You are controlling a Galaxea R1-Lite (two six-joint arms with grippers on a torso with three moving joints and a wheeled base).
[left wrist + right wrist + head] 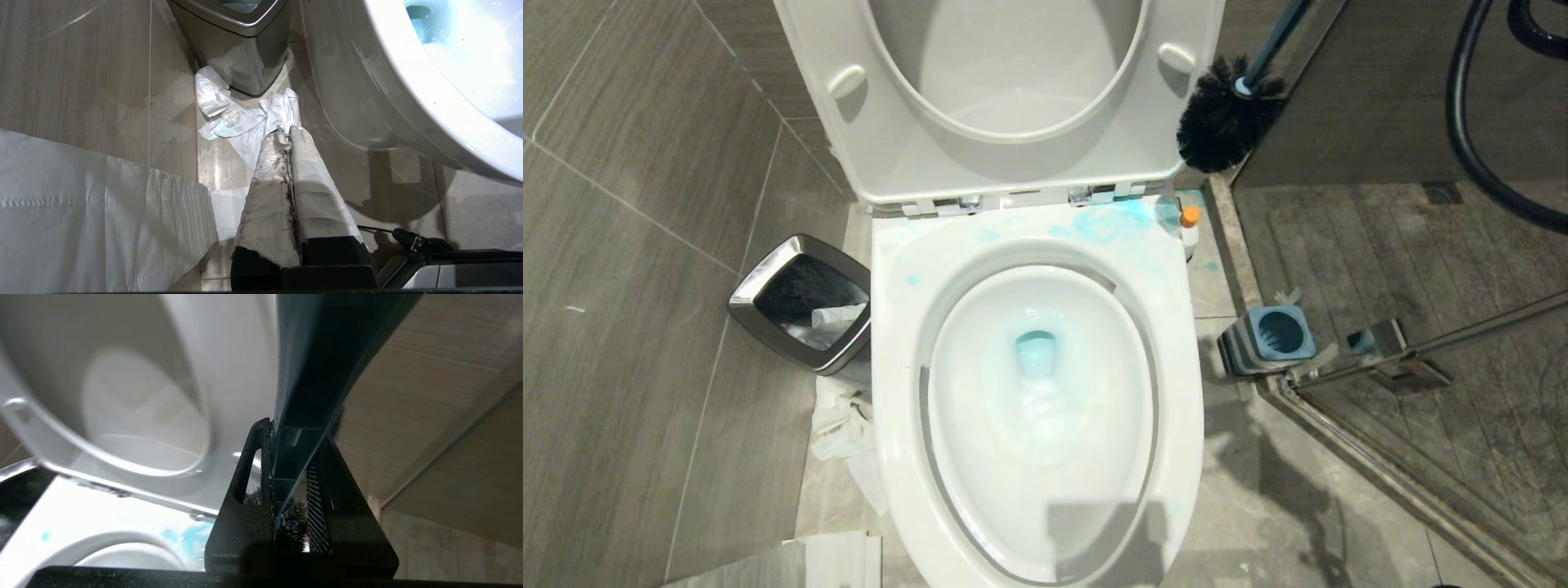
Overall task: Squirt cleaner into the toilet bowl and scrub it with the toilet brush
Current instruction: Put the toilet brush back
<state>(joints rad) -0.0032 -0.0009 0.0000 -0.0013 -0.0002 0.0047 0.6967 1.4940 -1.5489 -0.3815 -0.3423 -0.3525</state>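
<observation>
The toilet brush (1230, 114) was held aloft by its slim dark-blue handle, clamped in the right tool (292, 514), with the bristle head beside the raised seat (1005, 98), behind and right of the toilet bowl (1176, 425). Cleaner (1036, 353) was pooled in the bowl. The brush was judged light and stiff, its smooth handle possibly slippery. The left tool (288, 132) was clenched, empty, near the floor.

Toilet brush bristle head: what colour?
Black; the toilet brush bristles show best in the head view, beside the raised lid.
</observation>
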